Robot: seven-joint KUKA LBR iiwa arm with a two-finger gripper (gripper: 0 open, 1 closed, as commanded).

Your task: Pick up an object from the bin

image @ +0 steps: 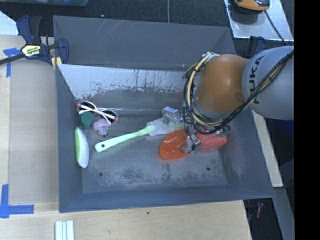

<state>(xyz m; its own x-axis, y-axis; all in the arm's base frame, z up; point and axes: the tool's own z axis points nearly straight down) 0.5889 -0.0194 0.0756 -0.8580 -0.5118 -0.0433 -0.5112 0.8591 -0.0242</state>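
My gripper [191, 142] is low in the right half of the bin, under the arm's wrist. It sits right at the edge of an orange rounded flat thing [171, 147] lying on the bin floor. A red lumpy thing [213, 141] lies just to its right, partly hidden by the wrist. A light green brush [125, 138] with white bristles stretches leftward from there, its bristle head close to the gripper. A small grey metal piece [171, 114] rests just behind the bristles.
At the left wall lies a white and pale green oval thing [81, 147]. Behind it sits a small cluster of a dark green piece, a pink piece and a white looped cord [96, 116]. The arm with its orange cover and cables enters from the right.
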